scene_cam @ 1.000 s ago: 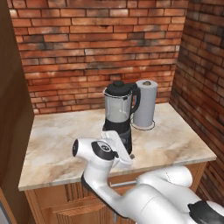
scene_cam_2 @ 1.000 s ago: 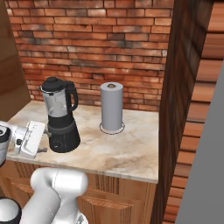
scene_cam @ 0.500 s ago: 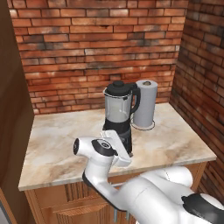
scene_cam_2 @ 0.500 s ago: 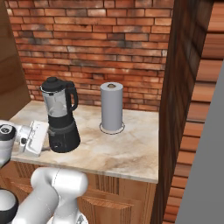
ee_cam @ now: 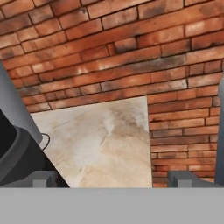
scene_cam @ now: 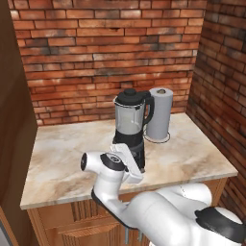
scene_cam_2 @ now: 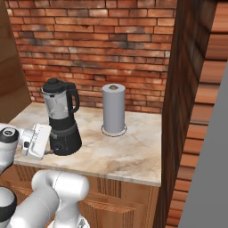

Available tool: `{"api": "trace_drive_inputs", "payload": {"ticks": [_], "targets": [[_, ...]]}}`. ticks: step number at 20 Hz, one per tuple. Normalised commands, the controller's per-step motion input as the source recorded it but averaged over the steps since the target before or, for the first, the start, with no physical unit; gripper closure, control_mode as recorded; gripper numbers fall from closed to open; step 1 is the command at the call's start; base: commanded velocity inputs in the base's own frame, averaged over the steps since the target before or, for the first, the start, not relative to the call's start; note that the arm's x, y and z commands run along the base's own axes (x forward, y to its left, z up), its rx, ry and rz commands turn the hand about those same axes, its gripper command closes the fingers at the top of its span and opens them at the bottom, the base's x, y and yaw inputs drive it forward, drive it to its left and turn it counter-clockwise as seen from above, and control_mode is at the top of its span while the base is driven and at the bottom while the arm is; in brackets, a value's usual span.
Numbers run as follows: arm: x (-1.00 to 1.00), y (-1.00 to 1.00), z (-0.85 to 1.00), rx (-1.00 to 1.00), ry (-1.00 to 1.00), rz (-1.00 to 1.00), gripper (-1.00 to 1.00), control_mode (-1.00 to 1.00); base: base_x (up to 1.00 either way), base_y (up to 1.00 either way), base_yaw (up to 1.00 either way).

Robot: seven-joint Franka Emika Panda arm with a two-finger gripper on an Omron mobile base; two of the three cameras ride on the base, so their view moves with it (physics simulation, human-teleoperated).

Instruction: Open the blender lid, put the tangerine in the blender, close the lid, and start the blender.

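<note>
Item: tall clear glass blender [scene_cam: 129, 127] on a rounded black base, standing upright on the marble counter [scene_cam: 62, 153] towards the front, just beside a white-grey paper towel roll [scene_cam: 159, 114].

Item: round black blender lid [scene_cam: 130, 98] with raised central knob, seated on the jar. I judge it light, rigid and smooth; I would take it by the knob from above, since the rim looks too wide for the jaws.

Item: jar. I judge it heavy, stiff and breakable; avoid side knocks.

Item: tangerine. I cannot locate it.

Item: my two-finger gripper [ee_cam: 111, 177], low beside the blender base, spread wide, holding nothing.
</note>
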Motion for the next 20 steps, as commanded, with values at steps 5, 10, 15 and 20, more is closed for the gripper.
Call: {"api": "trace_drive_inputs", "payload": {"ticks": [5,10,15,20], "targets": [[0.19,0.01,-0.03,0.00,-0.02,0.00,-1.00,-1.00,0.00,0.00,0.00],[0.17,0.00,-0.06,0.00,-0.03,0.00,-1.00,-1.00,0.00,0.00,0.00],[0.21,0.00,-0.14,0.00,-0.07,0.00,-1.00,-1.00,0.00,0.00,0.00],[0.21,0.00,-0.14,0.00,-0.15,0.03,-1.00,-1.00,0.00,0.00,0.00]]}}
